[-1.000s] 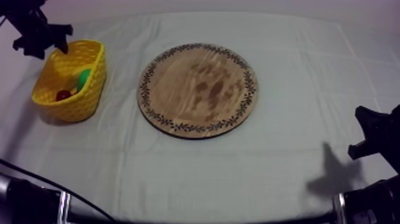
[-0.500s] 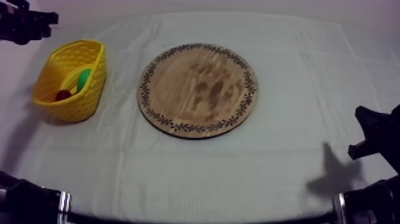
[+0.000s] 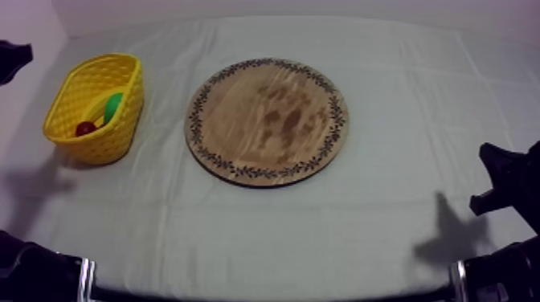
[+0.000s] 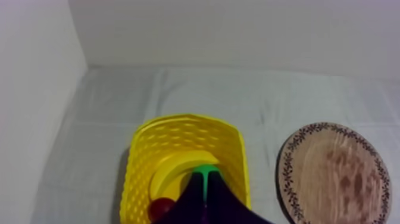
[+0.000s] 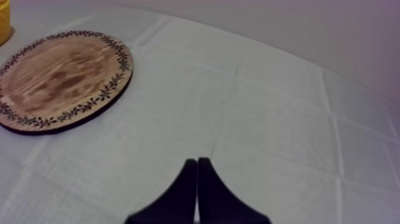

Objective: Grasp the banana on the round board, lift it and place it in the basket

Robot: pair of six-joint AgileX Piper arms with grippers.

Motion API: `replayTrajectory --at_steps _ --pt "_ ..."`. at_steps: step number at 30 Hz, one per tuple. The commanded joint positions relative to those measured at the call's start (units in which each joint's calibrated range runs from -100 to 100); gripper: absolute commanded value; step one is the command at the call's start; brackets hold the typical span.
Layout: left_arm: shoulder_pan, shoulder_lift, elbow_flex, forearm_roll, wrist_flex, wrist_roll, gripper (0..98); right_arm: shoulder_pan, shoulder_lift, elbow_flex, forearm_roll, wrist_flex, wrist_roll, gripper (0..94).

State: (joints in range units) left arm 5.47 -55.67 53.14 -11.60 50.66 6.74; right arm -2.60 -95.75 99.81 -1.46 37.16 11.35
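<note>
The yellow basket [image 3: 92,108] stands at the table's left. Inside it lie the banana [image 4: 175,173], a green toy fruit [image 3: 113,105] and a small red fruit [image 3: 84,128]. The round wooden board [image 3: 267,120] in the middle has nothing on it. My left gripper [image 4: 205,177] hangs high to the left of the basket, its fingers together as a narrow wedge, holding nothing. A dark part of the left arm [image 3: 12,60] shows at the far left edge. My right gripper [image 5: 197,162] is shut and empty, low at the right side [image 3: 498,181], well clear of the board [image 5: 59,77].
The grey-white cloth [image 3: 386,88] covers the table, bare between board and right arm. A pale wall [image 4: 36,89] rises just left of the basket [image 4: 184,137]. The board [image 4: 333,176] lies to the basket's right.
My left gripper has left the basket's rim, drawn back up and to the left, and its fingers have closed. The right arm has stayed still.
</note>
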Motion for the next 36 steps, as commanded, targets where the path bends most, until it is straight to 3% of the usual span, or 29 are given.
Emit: replayTrajectory --at_steps 1,7,15,27,36 --pt "-0.8 -11.13 5.89 1.23 -1.54 -1.63 0.0 0.0 0.0 -0.03 0.02 0.01 0.01 0.3" --pt "-2.79 -26.07 16.91 3.5 -5.42 -3.38 0.0 0.0 0.0 -0.03 0.02 0.01 -0.02 0.3" --pt "-2.98 -37.5 29.75 4.37 -9.07 -3.41 0.0 0.0 0.0 -0.03 0.02 0.01 0.01 0.3" --pt "-2.54 -44.04 43.24 5.83 -14.63 -4.4 0.0 0.0 0.0 -0.03 0.02 0.01 0.01 0.3" --pt "-2.63 -44.32 45.35 8.18 -13.62 -6.85 0.0 0.0 0.0 -0.03 0.02 0.01 0.01 0.3"
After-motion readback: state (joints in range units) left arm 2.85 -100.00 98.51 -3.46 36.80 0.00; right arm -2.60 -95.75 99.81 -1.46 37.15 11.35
